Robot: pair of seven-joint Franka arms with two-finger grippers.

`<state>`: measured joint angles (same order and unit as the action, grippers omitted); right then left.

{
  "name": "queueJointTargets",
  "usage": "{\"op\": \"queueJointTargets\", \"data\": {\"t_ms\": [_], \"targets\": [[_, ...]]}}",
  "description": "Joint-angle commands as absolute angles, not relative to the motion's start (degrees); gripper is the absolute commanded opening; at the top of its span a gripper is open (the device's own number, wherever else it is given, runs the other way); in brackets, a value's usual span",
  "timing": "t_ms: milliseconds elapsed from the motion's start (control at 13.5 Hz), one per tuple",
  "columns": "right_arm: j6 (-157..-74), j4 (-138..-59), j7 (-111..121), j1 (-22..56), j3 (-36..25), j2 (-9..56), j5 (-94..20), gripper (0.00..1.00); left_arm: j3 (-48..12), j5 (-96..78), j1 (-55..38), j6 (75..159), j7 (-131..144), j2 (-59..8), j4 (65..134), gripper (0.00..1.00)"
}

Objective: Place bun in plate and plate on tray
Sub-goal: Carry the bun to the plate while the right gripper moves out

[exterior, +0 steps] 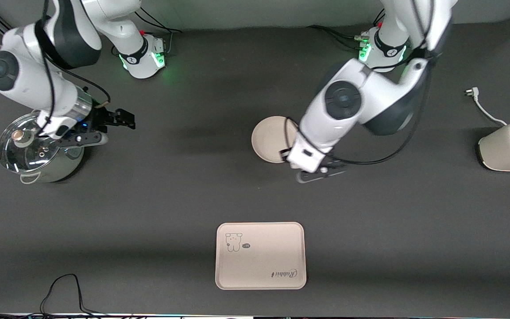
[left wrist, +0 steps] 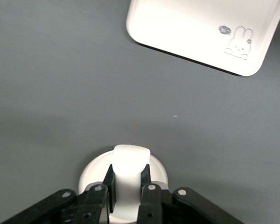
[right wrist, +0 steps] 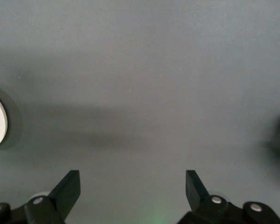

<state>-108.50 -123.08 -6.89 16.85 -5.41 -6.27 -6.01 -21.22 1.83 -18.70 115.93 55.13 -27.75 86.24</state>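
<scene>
My left gripper (exterior: 301, 158) hangs over the edge of the round cream plate (exterior: 269, 138) near the table's middle. In the left wrist view it (left wrist: 128, 176) is shut on the off-white bun (left wrist: 130, 165), with the plate (left wrist: 91, 171) right beneath the bun. The bun is hidden by the arm in the front view. The cream tray (exterior: 260, 256) with the rabbit drawing lies nearer the front camera than the plate; it also shows in the left wrist view (left wrist: 196, 28). My right gripper (exterior: 127, 119) is open and empty (right wrist: 130, 184), waiting beside the pot.
A cream pot with a glass lid (exterior: 29, 148) stands at the right arm's end of the table. A white toaster (exterior: 509, 146) with its plug cord (exterior: 481, 104) stands at the left arm's end. A black cable (exterior: 64, 292) lies at the front edge.
</scene>
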Motion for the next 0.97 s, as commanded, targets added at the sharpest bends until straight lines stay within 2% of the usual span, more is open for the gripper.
{"op": "queueJointTargets", "data": {"t_ms": [0, 297, 594, 891], "targets": [[-109.78, -120.15, -12.81, 21.95, -5.71, 0.33, -5.10, 1.00, -20.66, 5.53, -21.79, 118.56, 58.79, -32.78, 83.84, 0.24], [-109.42, -120.32, -14.50, 23.64, -5.62, -0.44, -4.92, 1.00, -20.74, 6.24, -23.29, 120.22, 58.88, -31.21, 93.22, 0.24], [-114.95, -120.23, -14.59, 23.73, -5.62, 1.05, -5.27, 1.00, -20.74, 6.24, -24.08, 130.14, 60.38, -29.01, 105.62, 0.23], [-115.22, -120.32, -14.59, 23.12, -4.66, 1.05, -5.45, 1.00, -21.09, 6.24, -26.36, 133.24, 63.89, -28.65, 109.51, 0.28]]}}
